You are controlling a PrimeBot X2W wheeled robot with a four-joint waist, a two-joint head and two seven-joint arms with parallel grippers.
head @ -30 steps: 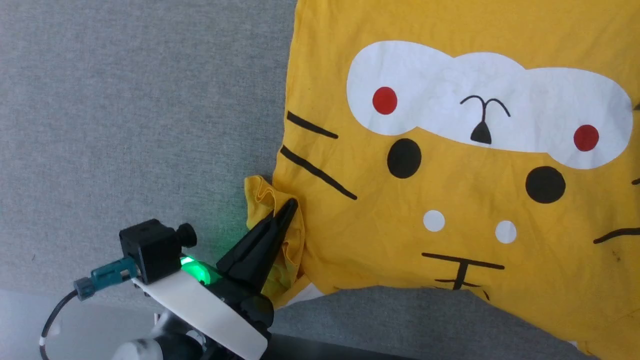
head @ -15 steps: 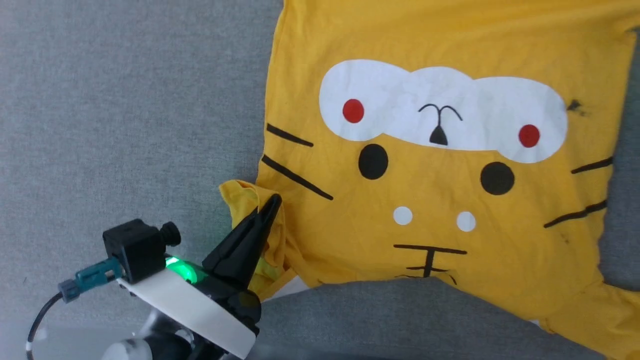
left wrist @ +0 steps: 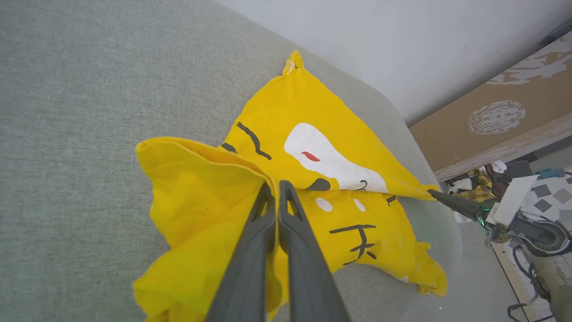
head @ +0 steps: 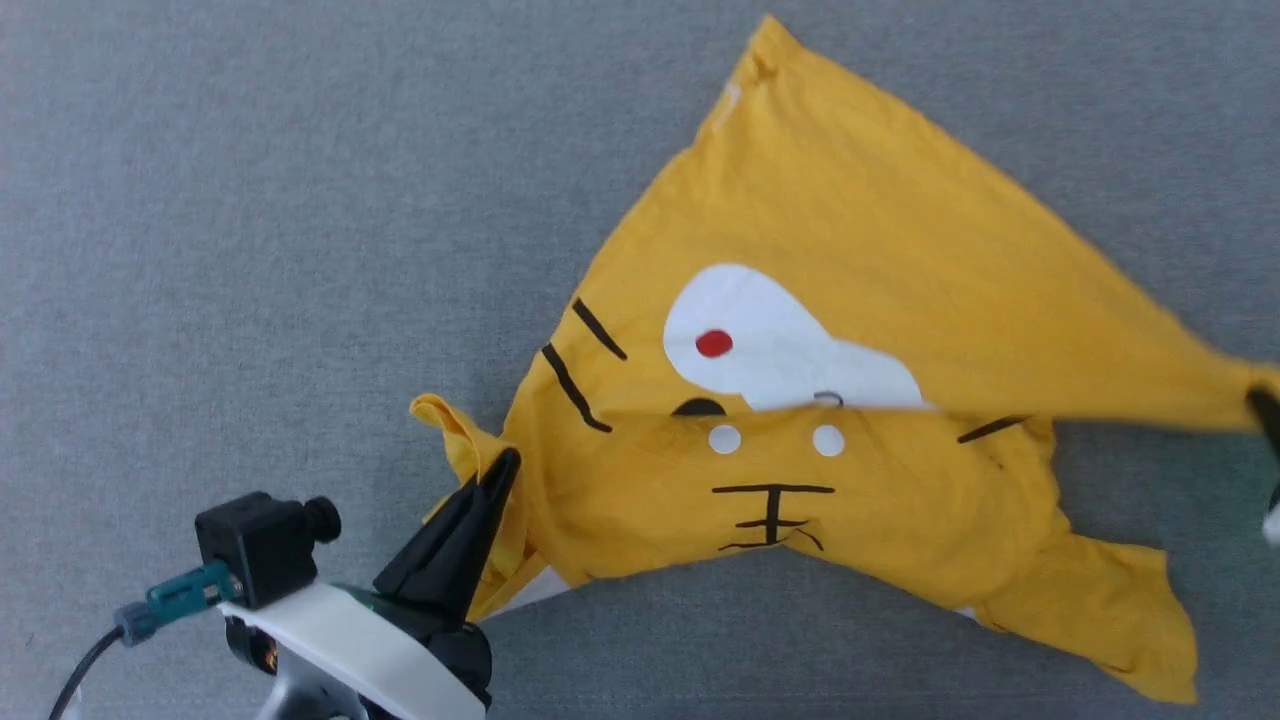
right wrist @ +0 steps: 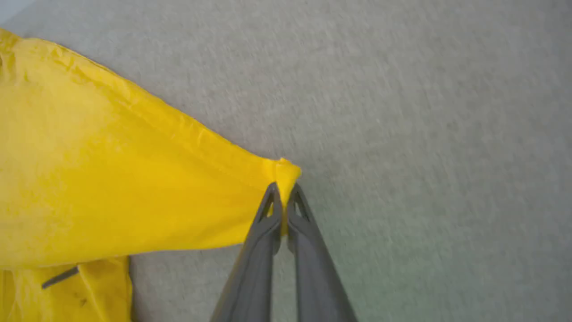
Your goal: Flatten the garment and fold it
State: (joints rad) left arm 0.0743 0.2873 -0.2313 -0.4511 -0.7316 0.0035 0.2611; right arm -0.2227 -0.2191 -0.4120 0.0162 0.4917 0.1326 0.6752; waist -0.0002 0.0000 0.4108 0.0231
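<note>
On the wide grey fabric surface (head: 250, 200) lies the yellow garment (head: 850, 260), printed side up, and its far part is pulled over the white face patch (head: 770, 350), so one slanted fold runs toward the robot's right. The left gripper (head: 506, 460) has both dark fingers pressed together on the bunched cloth of the garment at its near left edge. The right gripper (right wrist: 281, 190) is clenched too, pinching one small yellow corner at the right side, and the cloth is stretched tight between this corner and the rest.
</note>
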